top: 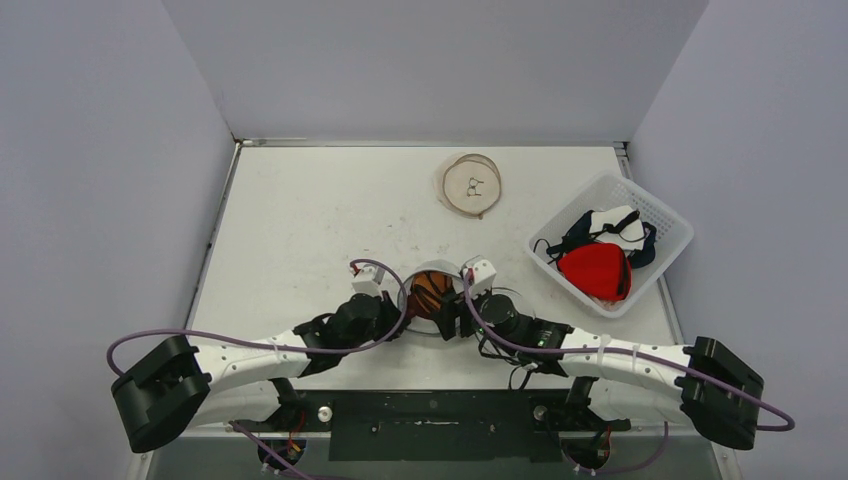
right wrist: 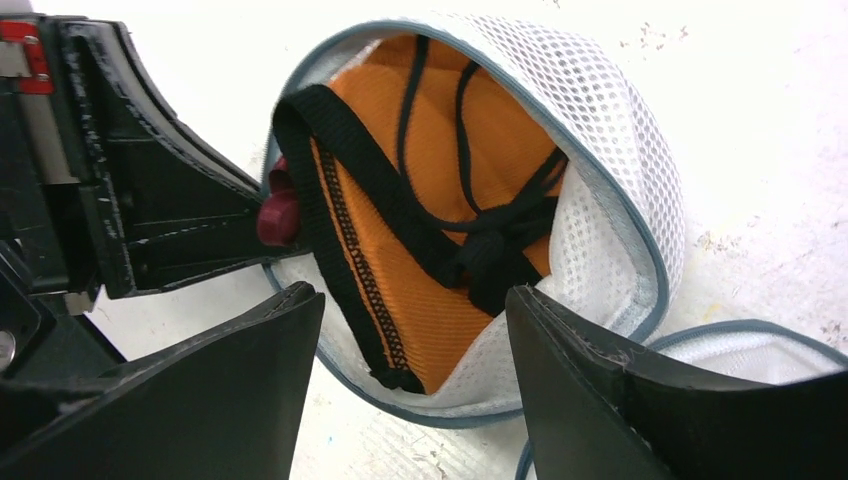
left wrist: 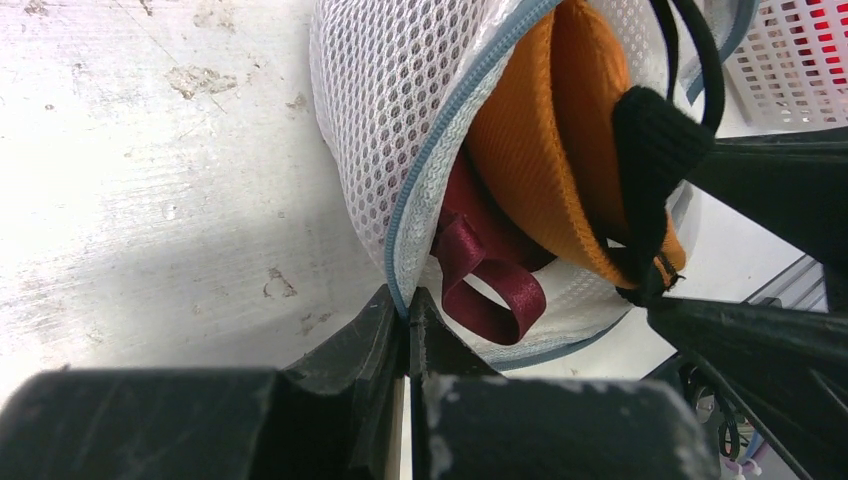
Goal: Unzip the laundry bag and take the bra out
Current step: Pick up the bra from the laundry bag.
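Left tool [left wrist: 408,312] pinches shut on laundry bag [left wrist: 390,100] zipper rim. Right tool [right wrist: 412,292] is spread at the mouth. Zip looks open, orange bra [right wrist: 435,130] still inside; pulling it out remains.

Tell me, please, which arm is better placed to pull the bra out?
Right: the right gripper, open, faces the exposed bra, while the left gripper pinches the laundry bag.
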Controlling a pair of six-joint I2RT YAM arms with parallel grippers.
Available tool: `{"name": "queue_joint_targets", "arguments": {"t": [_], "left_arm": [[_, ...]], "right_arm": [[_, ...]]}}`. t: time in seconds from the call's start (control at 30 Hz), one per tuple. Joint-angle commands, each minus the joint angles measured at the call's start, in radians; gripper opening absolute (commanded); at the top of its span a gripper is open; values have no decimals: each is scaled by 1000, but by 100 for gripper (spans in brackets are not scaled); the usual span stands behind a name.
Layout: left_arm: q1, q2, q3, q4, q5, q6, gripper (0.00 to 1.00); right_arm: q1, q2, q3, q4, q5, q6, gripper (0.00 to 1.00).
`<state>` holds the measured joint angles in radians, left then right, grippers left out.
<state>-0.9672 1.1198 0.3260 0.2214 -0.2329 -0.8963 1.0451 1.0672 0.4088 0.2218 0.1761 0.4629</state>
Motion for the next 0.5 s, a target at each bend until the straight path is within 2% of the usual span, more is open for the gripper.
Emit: {"name": "queue_joint_targets", "arguments": {"t": [0.0,0.23,0.47], "left_arm": [[-14,11,46,15,-19,11,0],[-28,13,54,4,-29,11,0],[-33,9,53,3,-32,6,0]], "right_arm": [[57,13,86,-28,117,-80,69],[131,102,144,-54,217,-150,70],[146,181,152,-57,278,-178,65]]}}
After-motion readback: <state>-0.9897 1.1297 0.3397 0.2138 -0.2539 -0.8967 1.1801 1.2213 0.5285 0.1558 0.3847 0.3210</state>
